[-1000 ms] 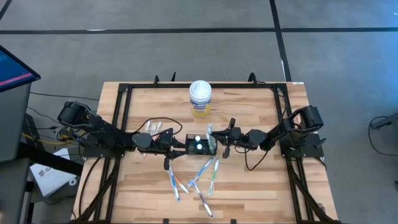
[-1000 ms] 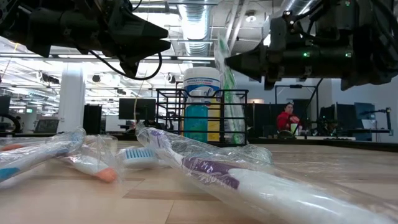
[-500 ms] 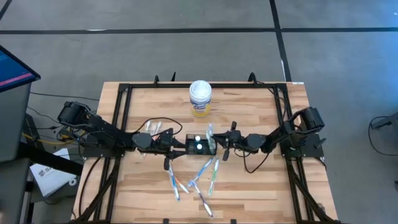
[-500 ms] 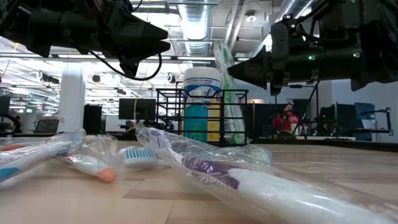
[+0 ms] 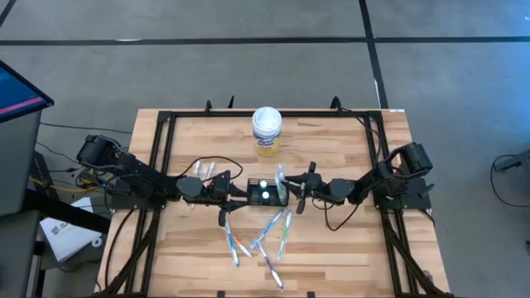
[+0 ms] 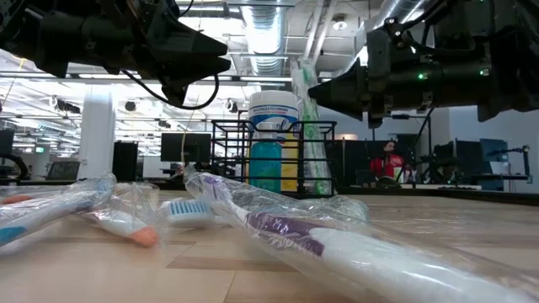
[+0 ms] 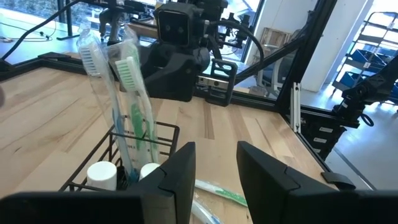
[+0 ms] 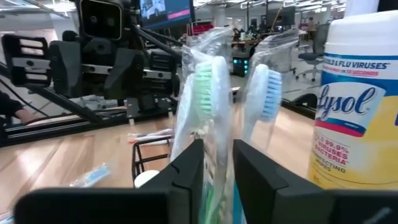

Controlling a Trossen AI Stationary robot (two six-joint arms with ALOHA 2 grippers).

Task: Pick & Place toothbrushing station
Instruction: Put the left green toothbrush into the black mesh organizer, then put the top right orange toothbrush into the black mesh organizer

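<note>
The black wire-mesh holder [image 5: 265, 192] stands on the table's middle; it also shows in the left wrist view [image 7: 124, 155]. Two wrapped toothbrushes [image 5: 280, 176] stand in its right end, heads up, leaning on its rim. They show in the right wrist view [image 8: 202, 93] and the low view [image 6: 305, 126]. My left gripper [image 5: 240, 192] is open and empty at the holder's left end [image 7: 216, 174]. My right gripper [image 5: 291, 194] is open at the holder's right end. The green brush's wrapper lies just before its fingertips [image 8: 217, 168]. My right gripper comes level from the table's right side, and the green toothbrush's wrapper [image 8: 214, 146] shows in the gap between its fingers. I cannot tell whether the fingers touch it. The brush stands in the holder.
A white Lysol canister [image 5: 267, 131] with a yellow label stands behind the holder. Several wrapped toothbrushes [image 5: 265, 236] lie on the wood in front of the holder, and more packets [image 5: 203, 170] lie to its left. A black frame [image 5: 166, 124] runs round the table.
My right gripper has opened partway and come down a little at the holder's right end. The wrapped toothbrush it was at stays standing in the holder.
</note>
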